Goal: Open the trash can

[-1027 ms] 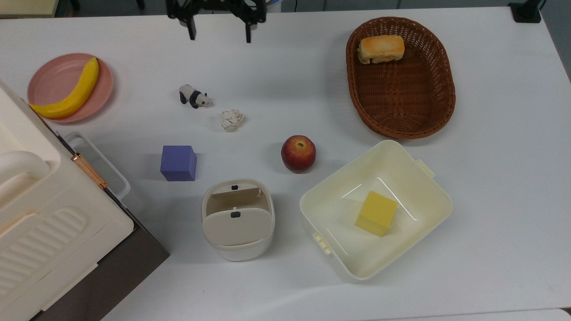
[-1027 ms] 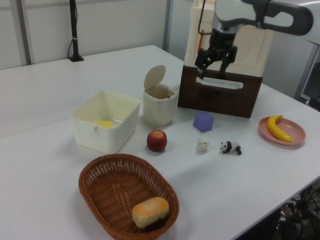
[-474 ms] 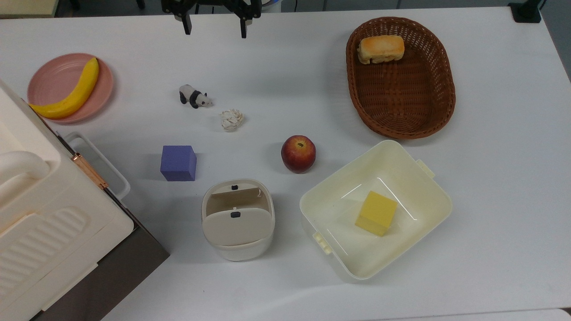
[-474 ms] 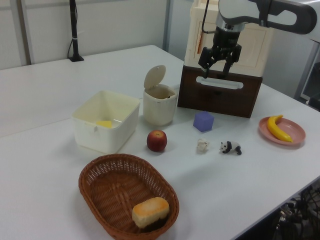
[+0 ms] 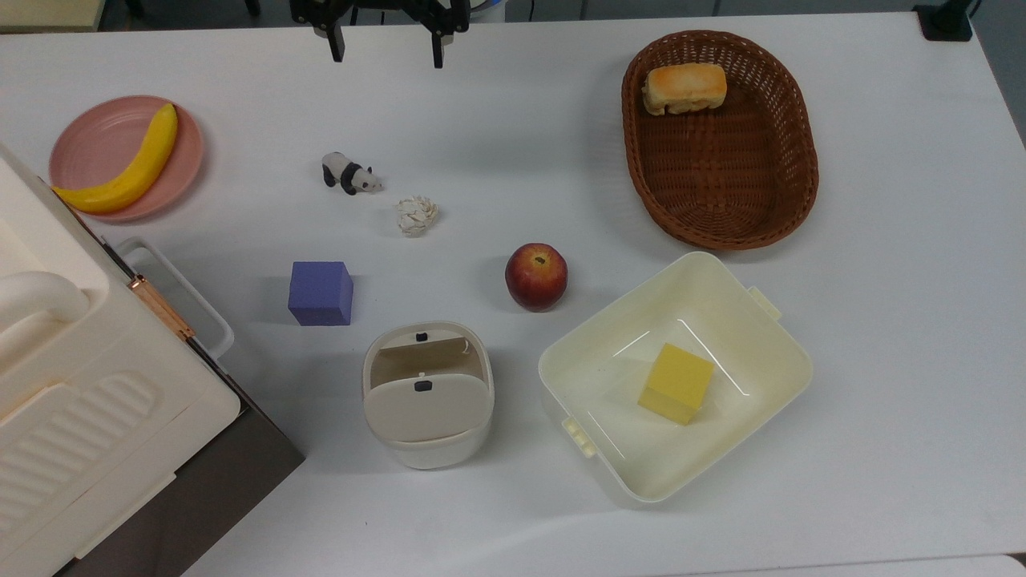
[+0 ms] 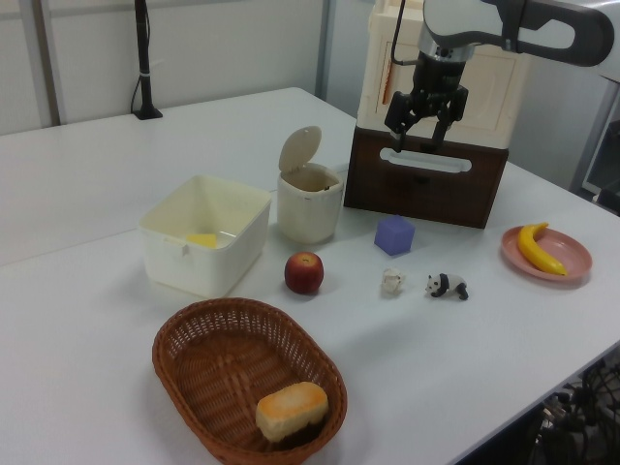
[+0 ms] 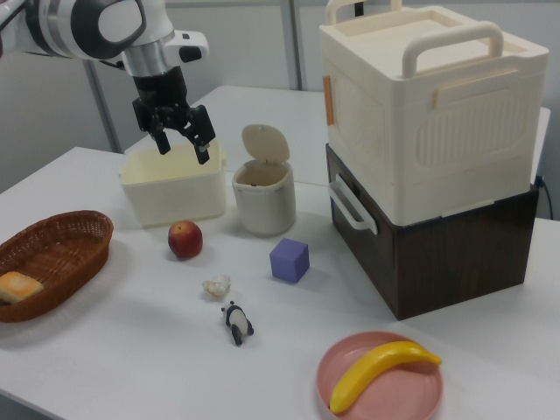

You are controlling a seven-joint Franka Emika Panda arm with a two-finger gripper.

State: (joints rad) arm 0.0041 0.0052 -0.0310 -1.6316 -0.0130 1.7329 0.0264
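The trash can is a small white bin in the lower middle of the top view. Its grey-beige lid stands tilted up on its hinge, and the brownish inside of the bin shows. The trash can stands between the cream tub and the big appliance in the right view. My gripper hangs open and empty at the top view's upper edge, far from the bin. The left view puts the gripper high in the air, in front of the appliance. In the right view the gripper hovers above the tub's middle.
A cream tub holding a yellow block sits right of the bin. An apple, purple cube, paper ball and toy panda lie mid-table. A banana plate, bread basket and large cream appliance ring the edges.
Over the last second my gripper has moved a little toward the top view's upper edge. It then held still. The bin and its lid have not moved.
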